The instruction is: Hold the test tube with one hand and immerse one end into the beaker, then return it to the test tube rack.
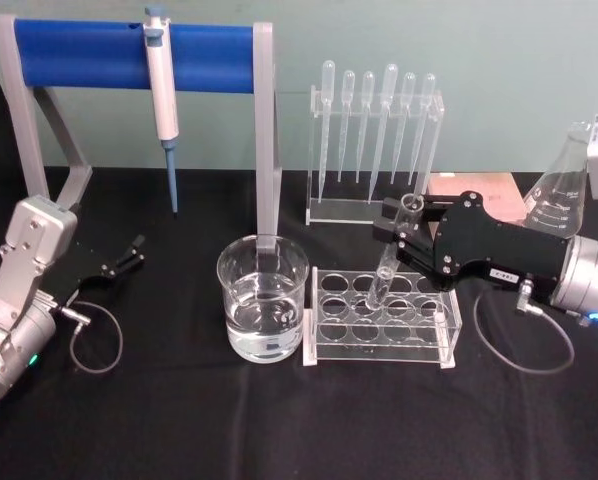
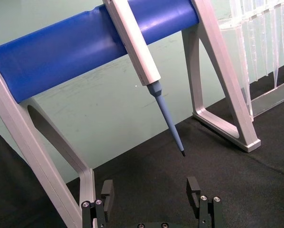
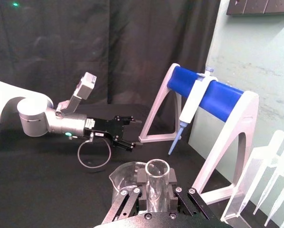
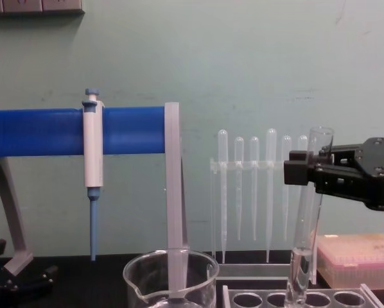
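At centre frame the right gripper [image 1: 404, 228] clamps the test tube [image 1: 391, 262] tilted over the rack [image 1: 379, 318]; the beaker [image 1: 262, 310] holds clear liquid; the left gripper [image 1: 129, 252] sits open.

We see even, soft indoor light, faint shadows on the black table [image 1: 179, 420], small glints on the beaker [image 1: 263, 310], slight blur.

Head view: high, looking down over black table [image 1: 179, 420]. Chest view: low, level, close behind beaker [image 4: 171, 282] and rack [image 4: 307, 299]. Left wrist view: near blue stand [image 2: 85, 45], looking across table. Right wrist view: looks across table at same stand [image 3: 206, 92].
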